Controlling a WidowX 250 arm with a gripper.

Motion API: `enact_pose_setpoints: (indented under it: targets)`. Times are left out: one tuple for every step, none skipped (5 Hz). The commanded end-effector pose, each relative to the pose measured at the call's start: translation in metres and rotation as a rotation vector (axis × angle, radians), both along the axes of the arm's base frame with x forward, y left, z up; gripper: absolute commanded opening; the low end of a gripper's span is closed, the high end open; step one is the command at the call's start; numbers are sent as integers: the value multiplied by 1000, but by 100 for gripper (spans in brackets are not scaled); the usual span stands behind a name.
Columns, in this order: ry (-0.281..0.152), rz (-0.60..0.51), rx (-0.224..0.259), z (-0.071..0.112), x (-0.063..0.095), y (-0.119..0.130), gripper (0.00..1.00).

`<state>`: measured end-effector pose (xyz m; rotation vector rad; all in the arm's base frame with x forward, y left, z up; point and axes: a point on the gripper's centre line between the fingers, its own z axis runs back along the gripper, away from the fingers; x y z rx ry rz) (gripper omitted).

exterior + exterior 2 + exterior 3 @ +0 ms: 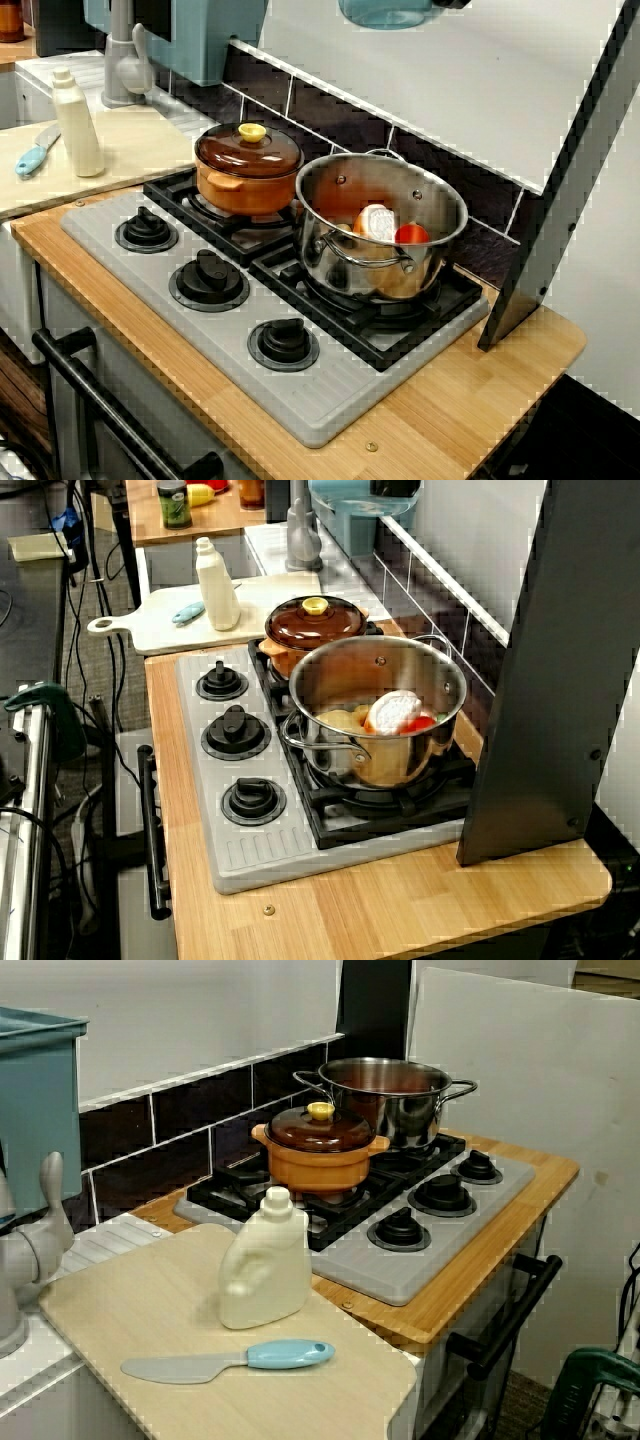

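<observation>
Sitting on the black grate point(400, 330) of the stove point(200, 350), the big pot point(335, 255) is shiny silver metal. It is round, has no lid, and has a loop handle on each side. I cannot say how near it is to the hand, because no picture shows the hand clearly. So I cannot tell if its fingers are apart or together. A dark bit point(450, 3) sits over a blue-green shape point(385, 12) at the top edge of the front view. Both are cut off, and I cannot tell what they are.

Just beside the big pot stands the small pot point(240, 190). It is orange, with a brown lid point(248, 152) and a yellow knob point(252, 131) on top. I cannot tell if the two pots touch. Past the small pot lies the pale board point(130, 145). A cream bottle point(78, 125) stands on it, and a blue-handled knife point(35, 152) lies flat near the bottle.

Inside the big pot are a white round thing point(377, 222) and a red thing point(411, 235), side by side. The pot wall hides their lower parts. The high side view also shows a yellow lump point(338, 720) next to them. The low view from the board sees only the outside and the upper inside wall of the big pot. That view shows the knife's grey blade best.
</observation>
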<state>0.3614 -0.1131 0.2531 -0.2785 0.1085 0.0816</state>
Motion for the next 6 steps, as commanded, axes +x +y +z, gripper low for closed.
enact_pose_setpoints:
  targets:
    - [-25,5,-24,21,1,10,0]
    - [-5,4,-33,24,1,13,0]
    - [13,6,-41,25,1,15,0]
    - [26,11,-46,23,3,18,0]
    - [30,18,-41,17,1,21,0]
    - [27,12,-25,12,-4,19,0]
